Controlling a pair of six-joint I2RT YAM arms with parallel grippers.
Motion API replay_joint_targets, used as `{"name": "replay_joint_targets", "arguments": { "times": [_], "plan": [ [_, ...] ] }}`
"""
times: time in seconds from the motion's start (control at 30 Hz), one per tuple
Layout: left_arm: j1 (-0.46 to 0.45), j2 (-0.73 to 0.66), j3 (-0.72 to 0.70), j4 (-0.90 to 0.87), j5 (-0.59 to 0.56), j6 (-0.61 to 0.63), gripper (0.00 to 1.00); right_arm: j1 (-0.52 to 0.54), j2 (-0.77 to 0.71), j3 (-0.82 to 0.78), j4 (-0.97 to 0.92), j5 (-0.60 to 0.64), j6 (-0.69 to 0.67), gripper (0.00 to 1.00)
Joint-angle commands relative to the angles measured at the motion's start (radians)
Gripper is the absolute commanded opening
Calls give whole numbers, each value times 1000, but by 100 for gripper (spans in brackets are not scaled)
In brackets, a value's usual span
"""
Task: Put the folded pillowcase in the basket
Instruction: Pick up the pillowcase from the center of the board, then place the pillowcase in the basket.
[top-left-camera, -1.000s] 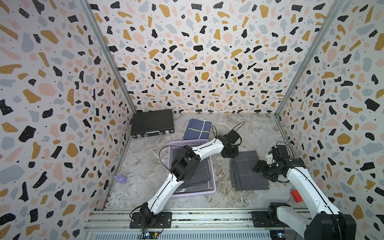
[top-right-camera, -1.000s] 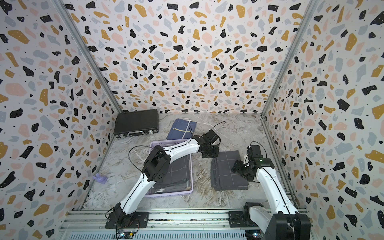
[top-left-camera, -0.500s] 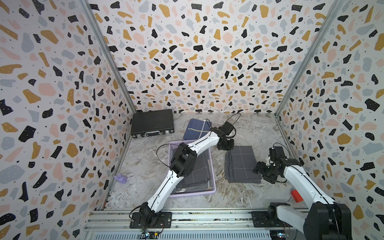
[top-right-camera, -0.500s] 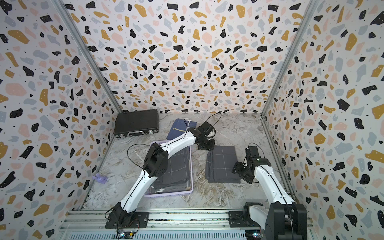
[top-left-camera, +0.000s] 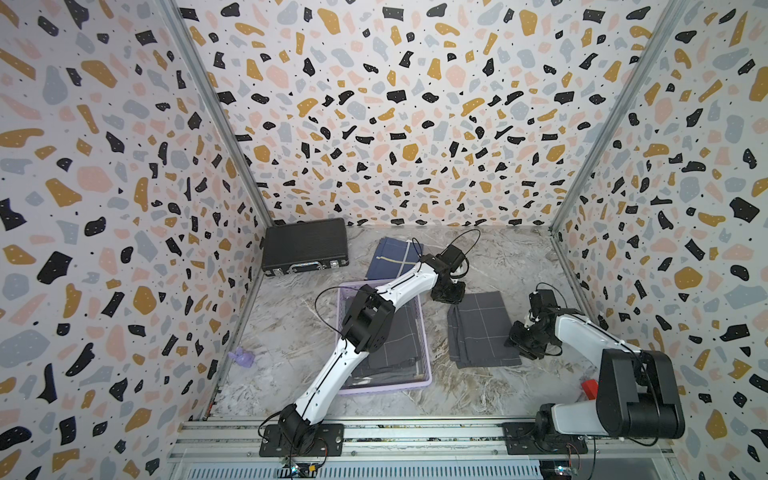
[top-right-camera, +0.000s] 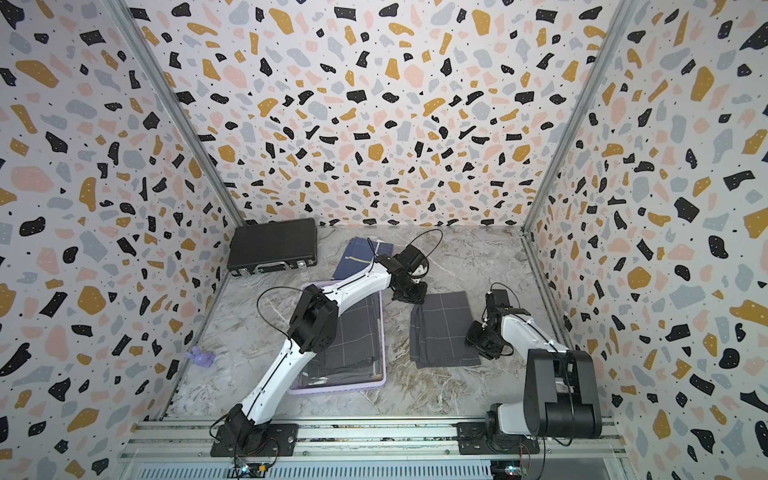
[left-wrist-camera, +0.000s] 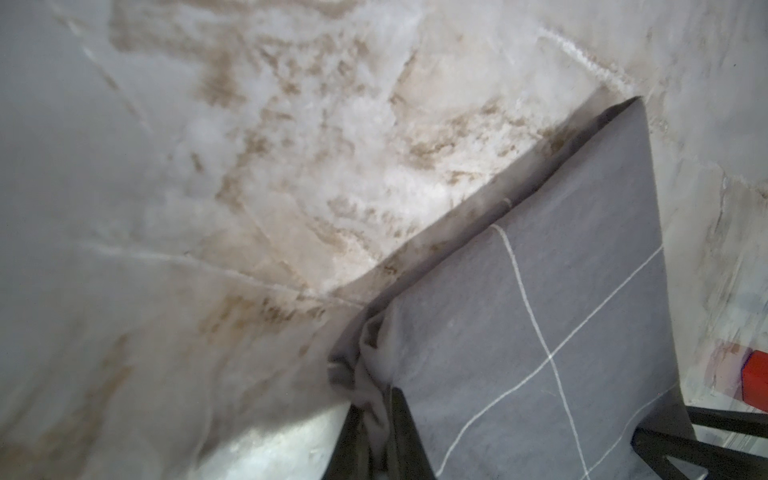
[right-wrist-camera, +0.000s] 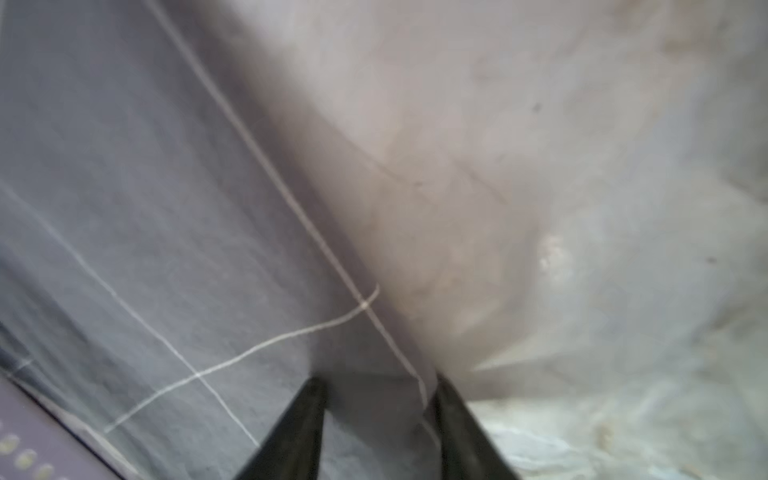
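The folded pillowcase (top-left-camera: 482, 330) (top-right-camera: 442, 330), grey with thin white grid lines, lies flat on the marble table to the right of the basket. My left gripper (top-left-camera: 448, 293) (left-wrist-camera: 376, 399) is shut on its far left corner, and bunched cloth shows between the fingers. My right gripper (top-left-camera: 524, 338) (right-wrist-camera: 378, 386) sits at the pillowcase's right edge. Its jaws stand apart astride that edge, with cloth (right-wrist-camera: 166, 208) between them. The lilac basket (top-left-camera: 424, 332) (top-right-camera: 382, 332) holds another grey folded cloth (top-left-camera: 395, 349), and my left arm reaches across above it.
A black hard case (top-left-camera: 305, 245) lies at the far left by the wall. A navy folded cloth (top-left-camera: 392, 257) lies behind the basket. A small purple object (top-left-camera: 242, 357) sits by the left wall and a red object (top-left-camera: 589, 388) near the right arm's base.
The pillowcase has slid a little toward the back left with the left gripper on its corner. The right gripper followed along the right edge and its jaws have narrowed.
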Motion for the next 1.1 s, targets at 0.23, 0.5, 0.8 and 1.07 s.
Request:
{"name": "replay_joint_targets", "arguments": {
  "times": [0.23, 0.5, 0.8, 1.07],
  "plan": [
    [-23, -102, -44, -30, 19, -17, 0, 4, -210, -3, -95, -138, 16, 0],
    [-72, -411, -229, -30, -47, -7, 0, 73, -419, 195, -246, -188, 82, 0],
    [-76, -752, -471, -35, -172, -7, 0, 331, -478, 386, -292, -139, 219, 0],
    [77, -965, -684, -54, -179, 39, 0, 646, -372, 407, -141, -4, 331, 0]
  ]
}}
